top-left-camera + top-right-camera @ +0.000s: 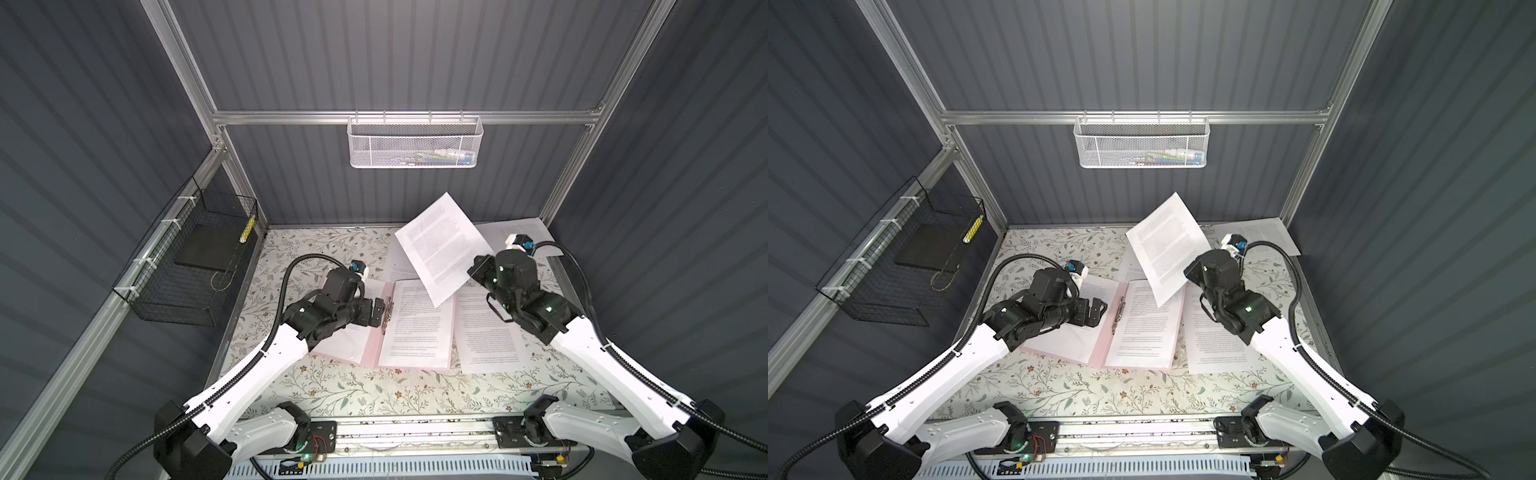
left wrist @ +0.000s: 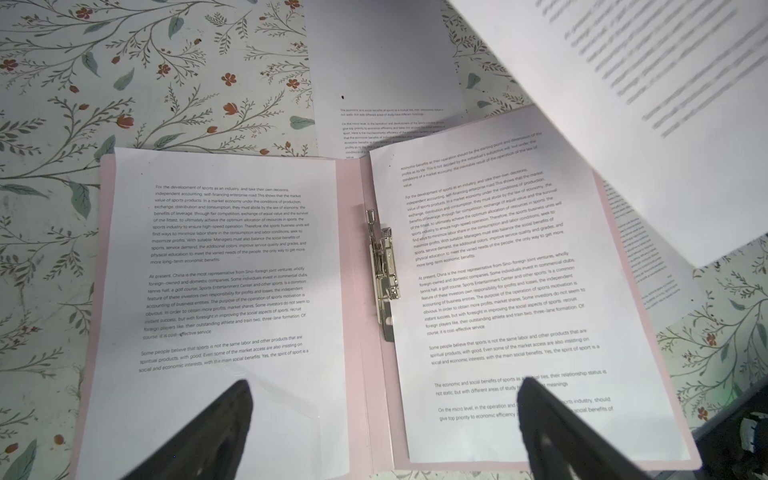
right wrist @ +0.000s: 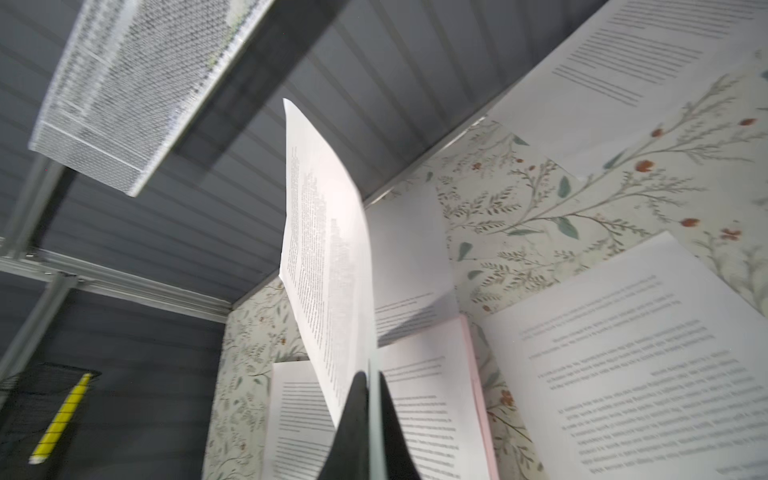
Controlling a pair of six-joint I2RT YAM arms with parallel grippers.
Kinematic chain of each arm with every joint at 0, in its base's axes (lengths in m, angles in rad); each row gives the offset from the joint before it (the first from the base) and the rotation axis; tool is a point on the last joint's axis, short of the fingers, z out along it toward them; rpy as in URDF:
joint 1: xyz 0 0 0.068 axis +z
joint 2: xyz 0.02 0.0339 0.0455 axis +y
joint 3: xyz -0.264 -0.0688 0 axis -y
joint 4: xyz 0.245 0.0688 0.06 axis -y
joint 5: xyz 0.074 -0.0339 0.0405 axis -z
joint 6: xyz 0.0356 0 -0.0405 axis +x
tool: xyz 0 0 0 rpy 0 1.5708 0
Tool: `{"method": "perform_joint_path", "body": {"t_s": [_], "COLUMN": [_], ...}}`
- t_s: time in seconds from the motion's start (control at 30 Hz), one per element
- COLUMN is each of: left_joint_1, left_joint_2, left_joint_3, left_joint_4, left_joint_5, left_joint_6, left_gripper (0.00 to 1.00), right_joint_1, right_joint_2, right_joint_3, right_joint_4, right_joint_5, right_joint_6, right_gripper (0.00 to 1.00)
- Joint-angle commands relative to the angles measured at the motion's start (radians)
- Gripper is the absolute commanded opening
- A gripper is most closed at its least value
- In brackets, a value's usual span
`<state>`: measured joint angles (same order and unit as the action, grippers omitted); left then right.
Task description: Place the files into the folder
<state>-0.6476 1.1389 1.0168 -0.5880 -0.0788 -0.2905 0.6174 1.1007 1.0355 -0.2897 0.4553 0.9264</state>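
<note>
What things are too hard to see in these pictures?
White basket, both top views: contents too small, behind mesh.
Lifted sheet, left wrist view: words blurred, sheet cut off by the edge.
Folder, both top views: left side partly covered by the left arm.

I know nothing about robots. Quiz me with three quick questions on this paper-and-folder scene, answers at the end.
1. True or false: the left gripper is open over the pink folder.
2. What sits along the folder's inner spine? A) a metal clip B) a rubber band C) a pen
3. Fill in: the right gripper is shut on a raised ____.

Key
1. True: its jaws stand wide apart and hold nothing.
2. A.
3. paper sheet, held up above the table and the folder.
</note>
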Motion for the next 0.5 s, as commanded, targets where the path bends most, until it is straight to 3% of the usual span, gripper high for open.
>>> {"method": "perform_joint_path", "body": {"t_s": [0.0,0.1,0.27,0.4,0.47], "left_joint_1": [0.011,0.019,0.028,0.033,0.032], "left_joint_2": [0.016,0.01,0.001,0.001,-0.001], "left_joint_3": [-0.011,-0.015,-0.021,-0.022,-0.023], "left_joint_4": [0.026,0.031,0.034,0.031,0.03], "left_joint_5": [0.028,0.042,0.056,0.066,0.077], "left_joint_6": [0.029,0.034,0.032,0.03,0.029], "left_gripper": [1.0,1.0,1.0,1.0,1.0], "right_joint_1": [0.097,0.185,0.309,0.384,0.413], "right_joint_2": [-0.016,0.011,0.123,0.21,0.231], "right_joint_3": [-0.001,0.001,0.014,0.083,0.093], "right_joint_4": [-0.009,-0.024,-0.094,-0.273,-0.288], "right_joint_5": [0.287,0.381,0.416,0.476,0.496], "right_joint_6": [0.047,0.088,0.261,0.406,0.416], "right_gripper": [0.0,0.0,0.0,0.0,0.0]}}
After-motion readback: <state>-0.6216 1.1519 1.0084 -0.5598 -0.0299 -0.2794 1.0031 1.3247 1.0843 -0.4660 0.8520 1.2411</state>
